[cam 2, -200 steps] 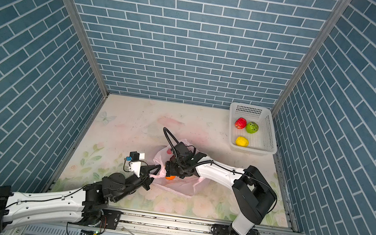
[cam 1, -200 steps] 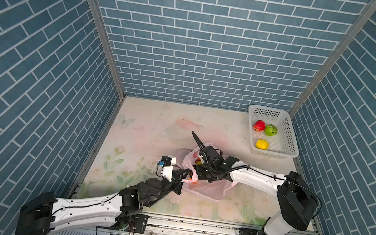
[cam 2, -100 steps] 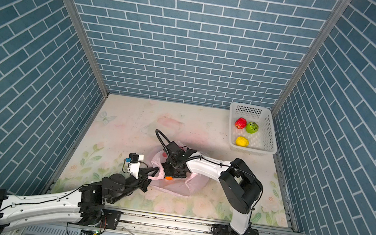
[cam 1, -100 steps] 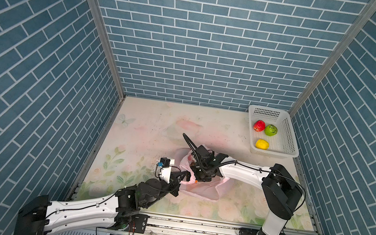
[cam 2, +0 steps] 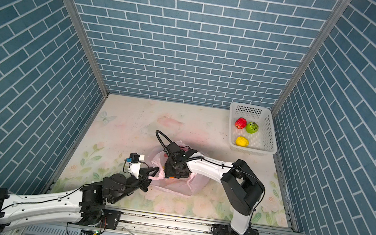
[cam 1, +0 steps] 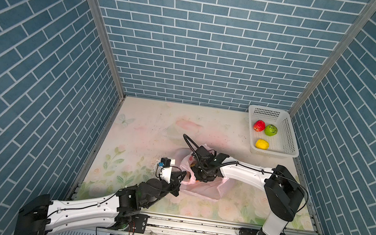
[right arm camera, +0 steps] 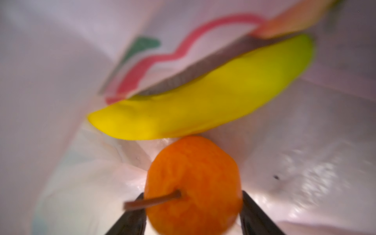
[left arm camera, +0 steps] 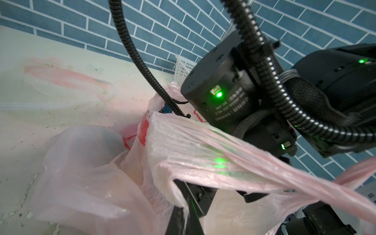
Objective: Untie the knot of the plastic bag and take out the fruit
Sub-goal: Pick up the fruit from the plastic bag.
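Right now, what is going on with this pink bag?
The left hand is shut on the plastic bag's edge, holding it open. The right hand is inside, fingers flanking an orange fruit; whether it grips is unclear. A banana lies beyond. A red fruit, a green fruit and a yellow fruit sit in the white basket.
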Controlling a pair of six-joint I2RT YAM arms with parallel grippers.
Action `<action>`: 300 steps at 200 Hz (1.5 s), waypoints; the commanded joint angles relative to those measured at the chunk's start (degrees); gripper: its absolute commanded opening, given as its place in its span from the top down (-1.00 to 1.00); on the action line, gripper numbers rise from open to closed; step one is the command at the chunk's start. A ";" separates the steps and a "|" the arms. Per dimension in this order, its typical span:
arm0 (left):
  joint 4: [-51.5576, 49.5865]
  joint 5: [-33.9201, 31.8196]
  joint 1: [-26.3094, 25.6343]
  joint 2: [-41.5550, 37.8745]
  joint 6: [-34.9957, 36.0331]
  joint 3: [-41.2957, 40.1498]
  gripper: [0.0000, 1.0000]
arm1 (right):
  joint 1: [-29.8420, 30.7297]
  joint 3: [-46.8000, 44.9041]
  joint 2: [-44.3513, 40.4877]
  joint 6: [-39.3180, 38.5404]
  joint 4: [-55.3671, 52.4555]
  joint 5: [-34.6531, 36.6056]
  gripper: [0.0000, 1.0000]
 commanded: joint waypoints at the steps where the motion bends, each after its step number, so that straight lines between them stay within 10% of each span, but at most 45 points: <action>1: 4.37 -1.51 0.33 -0.40 3.90 1.19 0.85 | -0.05 -3.57 -4.52 2.92 -2.21 5.44 -0.48; 123: 22.39 4.78 3.37 7.93 13.33 5.18 0.86 | 1.67 -9.80 -8.04 1.89 5.40 -0.03 -0.53; 225: -3.08 10.28 3.38 -7.67 6.34 1.37 0.87 | 1.17 0.43 -1.10 0.32 4.56 -9.15 -0.58; 300: -1.29 9.46 3.42 -7.83 5.19 -1.18 0.87 | 3.27 4.86 5.53 -1.54 -1.63 -8.71 -0.47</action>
